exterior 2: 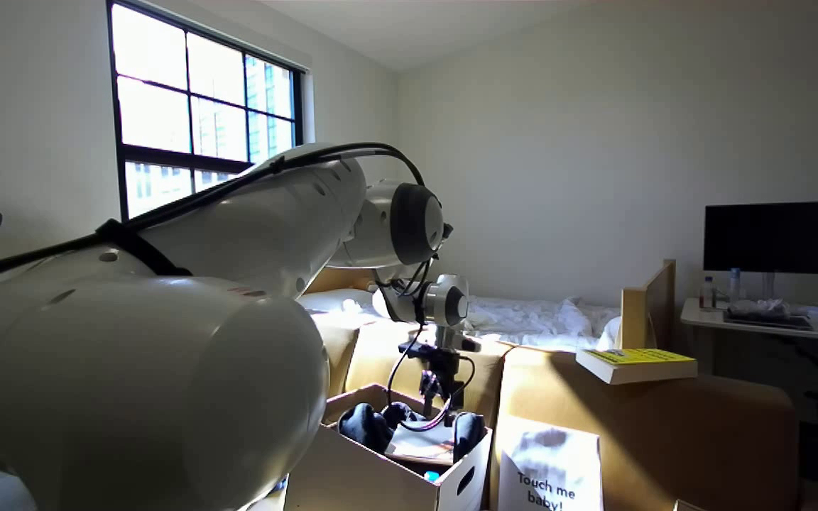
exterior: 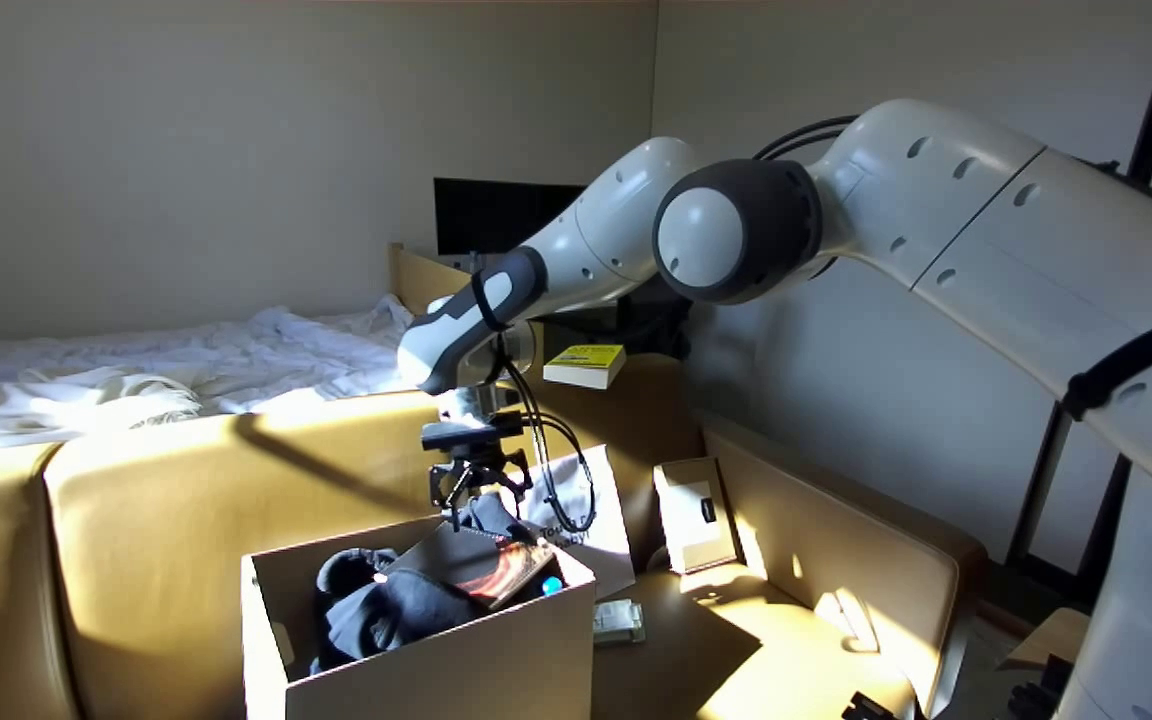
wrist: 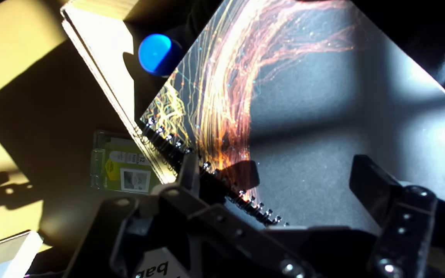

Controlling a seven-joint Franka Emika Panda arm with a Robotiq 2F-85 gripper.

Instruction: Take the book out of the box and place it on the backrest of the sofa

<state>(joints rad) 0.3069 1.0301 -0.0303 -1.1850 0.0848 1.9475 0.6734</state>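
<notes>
The box (exterior: 456, 660) stands open on the sofa seat; its pale wall also shows in an exterior view (exterior 2: 359, 472). Inside lies a dark spiral-bound book (exterior: 471, 562) with an orange streak pattern, tilted on dark cloth. It fills much of the wrist view (wrist: 303, 100), its spiral edge close to the box rim. My gripper (exterior: 486, 508) points down above the book. In the wrist view my gripper (wrist: 274, 170) is open, fingers apart, nothing between them but the cover below. Whether a fingertip touches the book I cannot tell. The tan sofa (exterior: 156, 530) backrest runs behind the box.
A thick yellow-topped book (exterior 2: 636, 365) lies on the backrest. Dark cloth (exterior: 386, 612) and a blue round object (wrist: 156, 54) are in the box. A white "Touch me baby!" bag (exterior 2: 551, 468), a clear pack (exterior: 618, 622) and a white carton (exterior: 696, 515) are beside it.
</notes>
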